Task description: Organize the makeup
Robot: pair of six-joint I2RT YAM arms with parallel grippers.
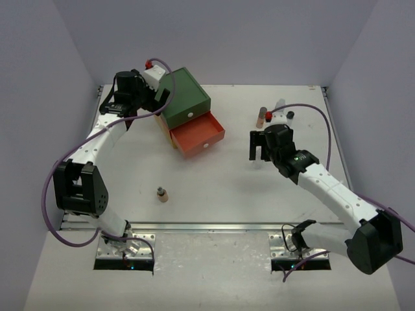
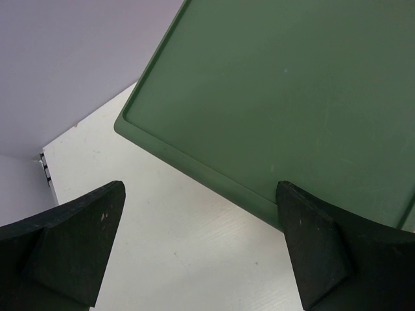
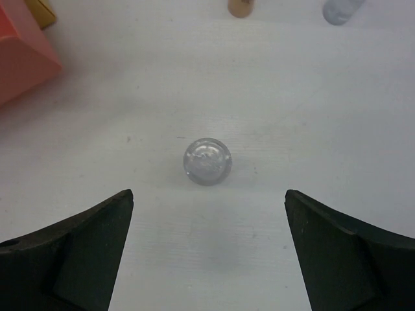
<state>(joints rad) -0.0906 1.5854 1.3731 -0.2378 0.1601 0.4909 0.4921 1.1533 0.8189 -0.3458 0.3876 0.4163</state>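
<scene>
A small clear bottle (image 3: 207,161) stands on the white table, seen from above just ahead of my open, empty right gripper (image 3: 209,194), centred between its fingers. In the top view this gripper (image 1: 259,154) hovers right of the orange drawer. A tan bottle (image 1: 260,117) and a clear bottle (image 1: 280,103) stand behind it; both also show at the right wrist view's top edge, the tan bottle (image 3: 240,6) left of the clear one (image 3: 340,10). A tan dark-capped bottle (image 1: 161,194) stands alone at the near left. My left gripper (image 1: 160,97) is open and empty at the green box's back left corner. No palettes are in view.
The three-drawer box has a green top (image 1: 185,97), an orange middle drawer (image 1: 198,133) pulled open toward the table's centre, and a yellow bottom (image 1: 165,126). Its green top (image 2: 292,91) fills the upper right of the left wrist view. A small dark-capped item (image 1: 290,115) stands by the back right bottles.
</scene>
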